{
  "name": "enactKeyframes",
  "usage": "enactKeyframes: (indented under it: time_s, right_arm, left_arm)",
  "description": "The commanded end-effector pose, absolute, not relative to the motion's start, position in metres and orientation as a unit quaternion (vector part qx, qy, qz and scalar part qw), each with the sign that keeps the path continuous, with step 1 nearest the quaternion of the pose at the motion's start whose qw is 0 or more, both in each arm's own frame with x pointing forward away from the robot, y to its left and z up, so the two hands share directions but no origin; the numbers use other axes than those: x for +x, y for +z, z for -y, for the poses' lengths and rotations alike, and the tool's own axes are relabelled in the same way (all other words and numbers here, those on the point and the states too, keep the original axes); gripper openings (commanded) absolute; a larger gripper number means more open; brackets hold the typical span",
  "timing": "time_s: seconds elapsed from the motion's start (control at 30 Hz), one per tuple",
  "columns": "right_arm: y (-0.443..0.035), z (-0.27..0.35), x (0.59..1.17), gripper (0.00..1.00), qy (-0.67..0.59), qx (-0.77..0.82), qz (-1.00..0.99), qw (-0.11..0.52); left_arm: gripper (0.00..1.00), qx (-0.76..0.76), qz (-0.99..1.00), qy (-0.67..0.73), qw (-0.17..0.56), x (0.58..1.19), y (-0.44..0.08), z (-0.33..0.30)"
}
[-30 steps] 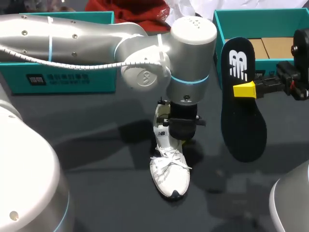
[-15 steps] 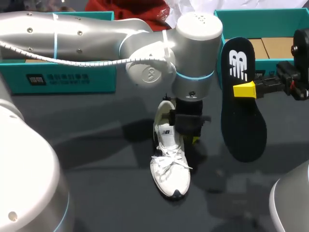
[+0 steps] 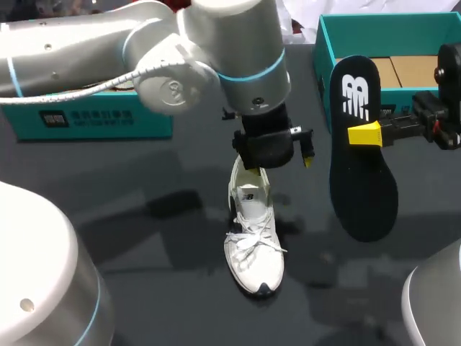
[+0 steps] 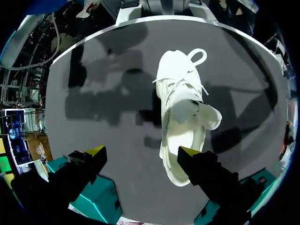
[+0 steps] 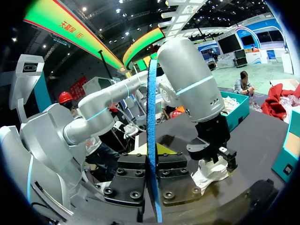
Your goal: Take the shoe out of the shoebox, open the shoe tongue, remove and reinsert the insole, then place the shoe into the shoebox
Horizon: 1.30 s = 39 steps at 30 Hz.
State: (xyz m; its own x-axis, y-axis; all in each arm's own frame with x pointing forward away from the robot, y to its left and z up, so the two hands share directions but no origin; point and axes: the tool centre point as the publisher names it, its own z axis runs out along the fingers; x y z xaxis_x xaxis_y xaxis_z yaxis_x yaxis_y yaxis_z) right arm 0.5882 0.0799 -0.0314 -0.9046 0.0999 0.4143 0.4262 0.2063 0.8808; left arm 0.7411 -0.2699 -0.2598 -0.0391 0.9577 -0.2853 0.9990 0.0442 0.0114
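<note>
Insole [image 3: 364,194] clamped in right end effector [image 3: 364,135]; left end effector [image 4: 141,151] apart above shoe [image 4: 180,108].

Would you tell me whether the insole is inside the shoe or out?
Out: the right gripper holds the insole in the air, well apart from the white shoe lying on the table.
</note>
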Motion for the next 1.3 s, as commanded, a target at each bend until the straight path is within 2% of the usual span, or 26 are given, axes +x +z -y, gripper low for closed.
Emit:
enactKeyframes:
  time_s: [0.03,0.47,0.8,0.9,1.3]
  right_arm:
    - [-0.034,-0.078,0.581,0.0,-0.609,-0.176,0.763,0.13]
    - [-0.034,-0.078,0.581,0.0,-0.609,-0.176,0.763,0.13]
    - [-0.034,-0.078,0.581,0.0,-0.609,-0.176,0.763,0.13]
    - [-0.034,-0.078,0.581,0.0,-0.609,-0.176,0.763,0.13]
    - [-0.034,-0.078,0.581,0.0,-0.609,-0.176,0.763,0.13]
  left_arm:
    - [1.0,0.665,-0.7,-0.184,0.183,0.739,-0.23,0.23]
    - [1.0,0.665,-0.7,-0.184,0.183,0.739,-0.23,0.23]
    - [1.0,0.634,-0.652,-0.266,0.321,0.752,-0.188,0.23]
    - [1.0,0.598,-0.608,-0.347,0.391,0.763,-0.172,0.232]
    - [1.0,0.594,-0.599,-0.357,0.4,0.763,-0.172,0.232]
